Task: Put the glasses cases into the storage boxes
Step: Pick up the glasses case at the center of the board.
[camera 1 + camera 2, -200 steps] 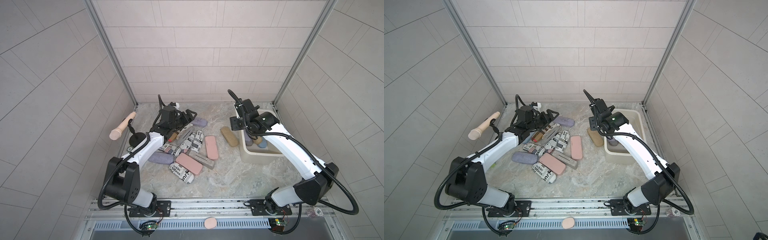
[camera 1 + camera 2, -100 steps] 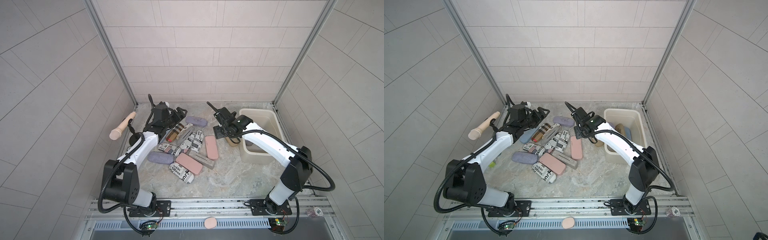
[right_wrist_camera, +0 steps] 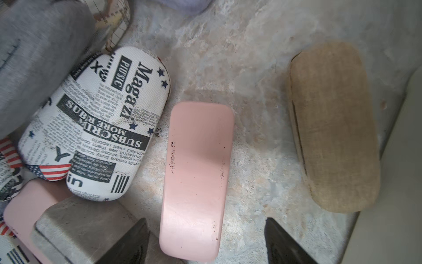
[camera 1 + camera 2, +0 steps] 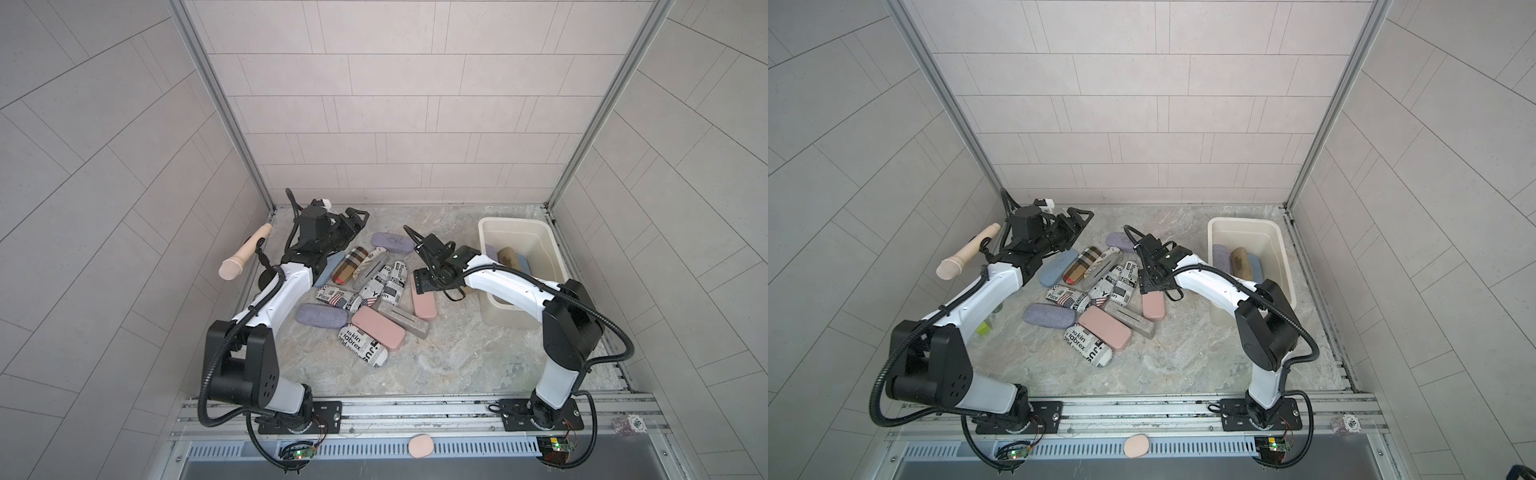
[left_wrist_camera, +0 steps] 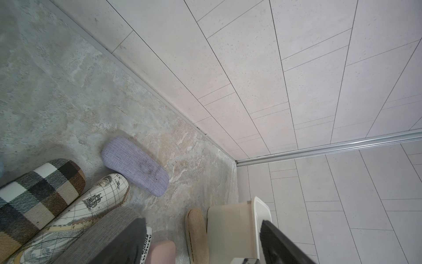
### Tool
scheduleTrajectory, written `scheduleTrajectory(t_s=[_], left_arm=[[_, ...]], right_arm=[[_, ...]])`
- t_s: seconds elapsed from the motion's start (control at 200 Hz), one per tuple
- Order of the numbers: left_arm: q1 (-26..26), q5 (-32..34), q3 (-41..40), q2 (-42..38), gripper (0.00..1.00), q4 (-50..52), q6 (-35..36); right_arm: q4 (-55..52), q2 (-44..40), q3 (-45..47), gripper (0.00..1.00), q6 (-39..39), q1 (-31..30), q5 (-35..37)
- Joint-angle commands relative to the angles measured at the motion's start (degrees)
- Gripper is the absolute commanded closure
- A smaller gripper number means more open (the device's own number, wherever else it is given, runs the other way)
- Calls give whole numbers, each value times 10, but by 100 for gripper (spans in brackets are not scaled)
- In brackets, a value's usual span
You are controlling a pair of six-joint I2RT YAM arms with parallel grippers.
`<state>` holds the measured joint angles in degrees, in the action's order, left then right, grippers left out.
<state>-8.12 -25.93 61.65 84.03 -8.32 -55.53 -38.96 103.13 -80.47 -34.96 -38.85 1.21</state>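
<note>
Both spread wide, right fingers [image 3: 130,248] flanking pink case [image 3: 196,178] without contact, left fingers [image 5: 123,246] holding nothing.

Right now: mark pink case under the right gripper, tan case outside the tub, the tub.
pink case [image 3: 196,178]: right wrist view, top face.
tan case [image 3: 331,128]: right wrist view, top face.
tub [image 4: 515,220]: in a top view, far rim.

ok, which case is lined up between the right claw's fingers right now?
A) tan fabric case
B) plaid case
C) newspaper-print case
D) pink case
D: in the right wrist view the pink case lies between the open fingers of the right claw, with the tan case and the newspaper-print case off to either side.
</note>
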Motion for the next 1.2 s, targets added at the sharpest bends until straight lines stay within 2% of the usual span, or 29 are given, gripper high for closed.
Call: scheduleTrajectory(t_s=[0.0,0.315,0.395,0.44,0.61,0.8,1.051,1.191], left_arm=[[8,-6,0,10,14,-9,0],[10,-13,1,19,14,-11,-3],[10,-14,1,19,14,-13,-3],[10,-14,0,19,14,-13,-4],[10,-18,1,24,14,-16,-5],[10,-20,1,27,14,-16,-8],[11,-20,2,25,14,-16,-9],[12,-18,1,23,14,-15,-6]], right_arm=[[16,11,2,16,-24,-2,-6],[23,66,-19,13,-28,-1,-17],[28,76,-24,8,-31,1,-10],[28,84,-29,1,-30,1,-14],[25,120,-48,0,-28,5,-10],[32,148,-54,8,-28,9,-16],[29,172,-58,23,-23,10,-13],[34,162,-54,30,-13,20,-13]])
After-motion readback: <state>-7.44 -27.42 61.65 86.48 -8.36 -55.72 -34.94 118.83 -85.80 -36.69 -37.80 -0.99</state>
